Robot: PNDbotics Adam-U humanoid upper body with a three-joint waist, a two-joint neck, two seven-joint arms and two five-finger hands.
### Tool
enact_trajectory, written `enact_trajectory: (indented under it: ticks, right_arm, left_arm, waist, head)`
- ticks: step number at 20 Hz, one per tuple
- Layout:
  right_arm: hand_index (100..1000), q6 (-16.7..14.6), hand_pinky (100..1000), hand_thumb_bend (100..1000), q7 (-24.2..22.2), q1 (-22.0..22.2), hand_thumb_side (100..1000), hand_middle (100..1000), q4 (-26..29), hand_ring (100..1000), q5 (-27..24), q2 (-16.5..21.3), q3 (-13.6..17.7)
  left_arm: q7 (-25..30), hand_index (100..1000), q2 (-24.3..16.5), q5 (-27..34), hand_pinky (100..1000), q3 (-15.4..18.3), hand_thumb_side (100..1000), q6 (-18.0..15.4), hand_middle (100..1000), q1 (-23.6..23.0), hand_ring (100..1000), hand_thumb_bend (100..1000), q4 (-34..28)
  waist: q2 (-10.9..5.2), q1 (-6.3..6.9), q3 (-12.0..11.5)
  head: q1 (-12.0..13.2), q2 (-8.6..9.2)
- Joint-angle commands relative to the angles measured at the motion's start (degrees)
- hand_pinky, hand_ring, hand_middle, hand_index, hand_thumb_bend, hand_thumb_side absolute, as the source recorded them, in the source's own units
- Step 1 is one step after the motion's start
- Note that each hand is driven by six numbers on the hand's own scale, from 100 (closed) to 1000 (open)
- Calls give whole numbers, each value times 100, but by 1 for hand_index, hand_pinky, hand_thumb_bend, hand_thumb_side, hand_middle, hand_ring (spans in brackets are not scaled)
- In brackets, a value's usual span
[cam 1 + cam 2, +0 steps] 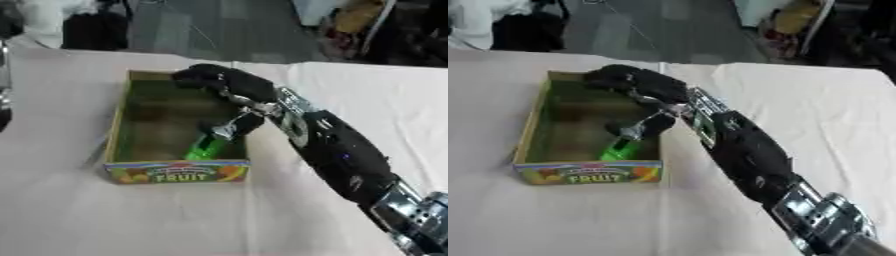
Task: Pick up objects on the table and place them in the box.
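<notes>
A: Green object (pixel 206 146), one item: recorded lying inside the box (pixel 122 125), near-right corner, just behind the front panel lettered FRUIT. Its exact kind cannot be made out; the silver-grey part seen at its far tip is the robot's thumb.

B: Robot hand entries?

A: Right robot hand (pixel 229 82), one item: entered from the right over the box's right wall, palm above the far half of the interior. Fingers are seen curled downward; the thumb (pixel 236 125) is extended toward the green object and appears to touch its far end. The object has already been let go. Left robot arm or hand: only a sliver seen, at the left edge of the left eye view.

B: Box details?

A: Cardboard, one item, open-topped, fruit print on the near face, set on the cloth-covered bench (pixel 52 210). Contents counted: one green object. No other loose objects are seen on the bench.

B: Handling note for the step in hand?

A: Judged a release into the box. The object is already on the box floor, and the robot hand is best lifted straight up before being drawn back right, so that the right wall is not caught and the light box is not dragged.
</notes>
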State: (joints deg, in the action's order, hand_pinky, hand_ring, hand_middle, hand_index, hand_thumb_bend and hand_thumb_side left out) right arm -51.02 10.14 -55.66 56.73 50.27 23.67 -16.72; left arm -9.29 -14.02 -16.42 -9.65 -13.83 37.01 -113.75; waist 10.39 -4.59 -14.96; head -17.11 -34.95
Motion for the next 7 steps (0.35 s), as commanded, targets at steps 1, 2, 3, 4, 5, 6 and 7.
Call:
enact_trajectory:
  ticks: [1, 2, 3, 4, 5, 6, 7]
  right_arm:
    - [1000, 118, 1000, 199, 136, -3, 870, 987, 216, 964, -135, 321, 91]
    - [1000, 170, 1000, 196, 167, 45, 873, 987, 264, 965, -205, 412, 112]
    - [1000, 220, 1000, 158, 190, 95, 913, 989, 331, 965, -287, 497, 123]
    - [1000, 279, 1000, 190, 218, 166, 878, 989, 413, 967, -381, 613, 149]
    - [1000, 342, 1000, 192, 243, 244, 875, 988, 525, 968, -484, 732, 168]
    - [1000, 411, 1000, 194, 271, 333, 869, 987, 648, 967, -594, 869, 198]
    - [1000, 479, 1000, 195, 289, 415, 868, 987, 782, 967, -700, 983, 215]
  left_arm:
    - [-33, 885, -178, -46, 679, 58, 569, 21, 860, -14, 675, 357, -84]
    - [-38, 885, -220, -61, 679, 67, 569, 29, 860, -58, 675, 356, -84]
    - [-45, 885, -258, -76, 679, 74, 569, 34, 860, -96, 675, 356, -84]
    - [-48, 885, -308, -93, 679, 80, 570, 45, 860, -150, 674, 354, -84]
    - [-51, 885, -352, -111, 678, 86, 571, 53, 860, -200, 674, 353, -84]
    - [-55, 885, -401, -130, 678, 92, 572, 64, 860, -257, 673, 352, -84]
    - [-59, 885, -435, -145, 678, 96, 572, 72, 860, -297, 673, 351, -84]
  waist:
    - [-161, 65, 78]
    - [-189, 77, 136]
    - [-211, 83, 179]
    - [-244, 92, 247]
    - [-271, 99, 299]
    - [-305, 107, 360]
    - [-327, 112, 398]
  head:
    - [-26, 154]
    - [-109, 217]
    - [-164, 261]
    - [-243, 330]
    - [-296, 381]
    - [-335, 438]
    - [-358, 473]
